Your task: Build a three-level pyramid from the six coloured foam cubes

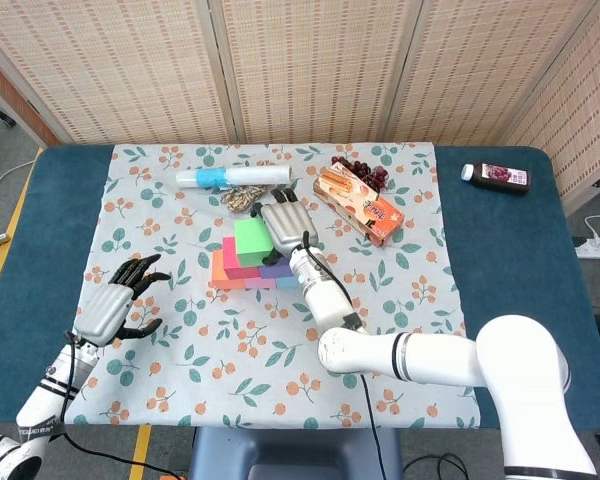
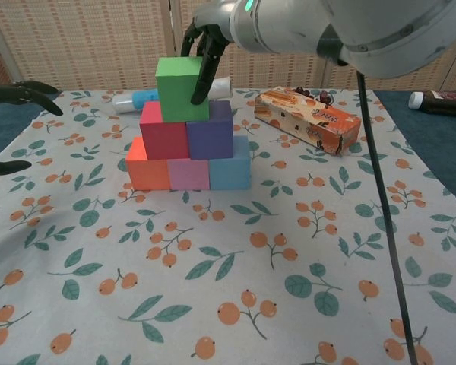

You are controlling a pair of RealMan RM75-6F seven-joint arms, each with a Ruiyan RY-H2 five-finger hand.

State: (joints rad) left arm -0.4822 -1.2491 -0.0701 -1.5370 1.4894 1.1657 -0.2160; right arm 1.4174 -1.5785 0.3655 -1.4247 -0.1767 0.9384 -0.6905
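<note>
Showing only chest-side: fingers [image 2: 204,65] gripping green cube [image 2: 179,87].

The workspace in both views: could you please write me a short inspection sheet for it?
Surface: blue table under floral cloth.
Job's things: pyramid stacked; green cube on top, sitting toward the left.
Clutter: snack box, bottle, tube, grapes.
Hands: right hand holds the green cube; left hand open, off to the side.
Cables: black cable along right arm.
Surroundings: woven screens.
</note>
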